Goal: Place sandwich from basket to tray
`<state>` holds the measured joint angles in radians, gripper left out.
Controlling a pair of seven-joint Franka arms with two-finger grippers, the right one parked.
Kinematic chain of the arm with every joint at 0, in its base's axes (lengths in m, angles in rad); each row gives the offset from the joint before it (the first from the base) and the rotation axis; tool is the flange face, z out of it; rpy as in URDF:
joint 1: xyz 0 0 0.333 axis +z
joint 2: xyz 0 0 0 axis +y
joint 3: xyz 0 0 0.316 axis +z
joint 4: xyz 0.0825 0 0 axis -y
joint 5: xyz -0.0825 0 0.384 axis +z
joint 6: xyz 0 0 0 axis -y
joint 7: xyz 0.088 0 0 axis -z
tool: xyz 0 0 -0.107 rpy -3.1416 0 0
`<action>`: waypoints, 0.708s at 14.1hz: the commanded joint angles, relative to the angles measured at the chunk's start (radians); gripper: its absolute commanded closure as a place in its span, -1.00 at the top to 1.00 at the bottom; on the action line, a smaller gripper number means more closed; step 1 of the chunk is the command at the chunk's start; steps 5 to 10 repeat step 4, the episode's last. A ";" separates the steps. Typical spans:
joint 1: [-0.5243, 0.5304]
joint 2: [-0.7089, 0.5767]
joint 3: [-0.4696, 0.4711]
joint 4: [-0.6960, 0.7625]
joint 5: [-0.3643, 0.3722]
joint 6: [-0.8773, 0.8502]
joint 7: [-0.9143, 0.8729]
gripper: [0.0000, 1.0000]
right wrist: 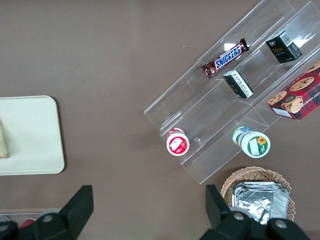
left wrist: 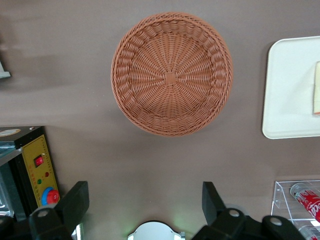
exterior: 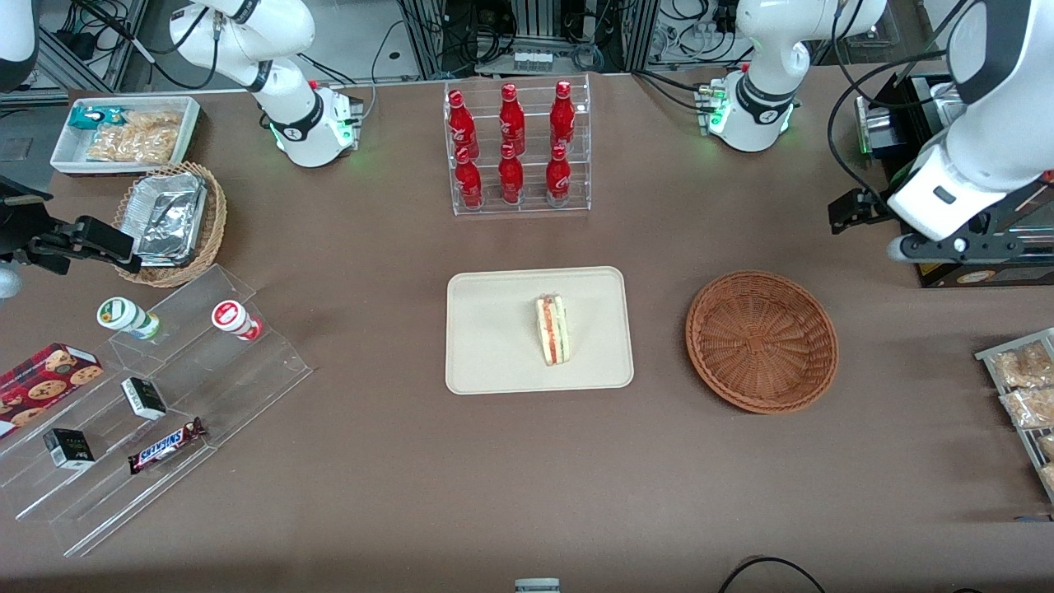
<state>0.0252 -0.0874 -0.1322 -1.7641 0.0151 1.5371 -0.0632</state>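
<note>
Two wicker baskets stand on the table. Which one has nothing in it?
The reddish-brown basket beside the tray holds nothing. The tan basket holds foil containers. The open gripper hovers above the table near the reddish-brown one.

Overhead front view, downward wrist views

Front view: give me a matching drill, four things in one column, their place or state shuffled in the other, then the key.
Things:
1. sandwich
2. basket
3. gripper
4. bottles

Places or states:
A. standing in a clear rack, farther from the front camera than the tray
B. open, holding nothing, raised over the working arm's end of the table
C. lying on the tray
D. nothing in it, beside the tray toward the working arm's end

Pairs: 1-C, 2-D, 3-B, 4-A
</note>
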 commanded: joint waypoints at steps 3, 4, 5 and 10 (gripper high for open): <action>0.019 -0.026 -0.012 0.086 0.017 -0.041 0.017 1.00; 0.019 -0.025 -0.012 0.087 0.017 -0.031 0.017 1.00; 0.019 -0.025 -0.012 0.087 0.017 -0.031 0.017 1.00; 0.019 -0.025 -0.012 0.087 0.017 -0.031 0.017 1.00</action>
